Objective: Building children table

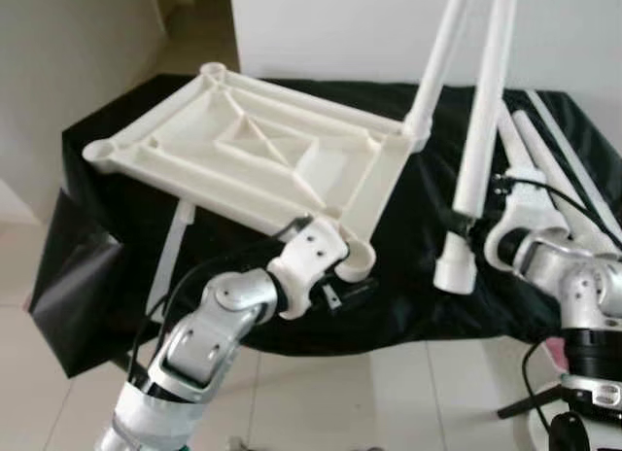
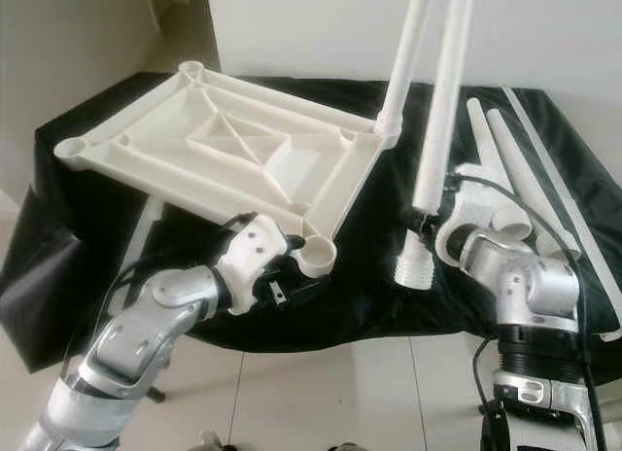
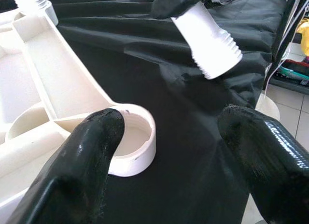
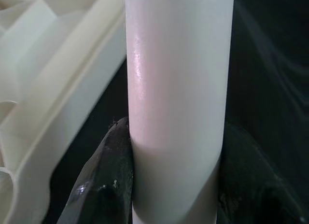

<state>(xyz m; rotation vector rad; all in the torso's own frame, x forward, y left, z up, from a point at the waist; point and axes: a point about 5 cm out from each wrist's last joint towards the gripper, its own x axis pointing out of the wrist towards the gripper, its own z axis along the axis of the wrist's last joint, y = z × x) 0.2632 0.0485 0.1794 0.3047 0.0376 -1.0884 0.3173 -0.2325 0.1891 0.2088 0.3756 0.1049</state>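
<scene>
Misalignment is the risk: right gripper (image 2: 420, 218), clamped on the leg (image 2: 439, 130), may cross-thread it above the socket (image 3: 130, 142), beside which the left gripper (image 3: 178, 151) waits open.

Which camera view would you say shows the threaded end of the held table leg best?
The left wrist view: the leg's threaded end is close and sharp, its ridges plain. Both eye views show it small, hanging below the right gripper. The right wrist view shows the smooth shaft between the fingers.

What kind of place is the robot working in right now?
Probably a room in a home: pale tiled floor, plain white wall, and a table under a black cloth serving as a makeshift bench for the upturned white tabletop and its loose legs.
</scene>
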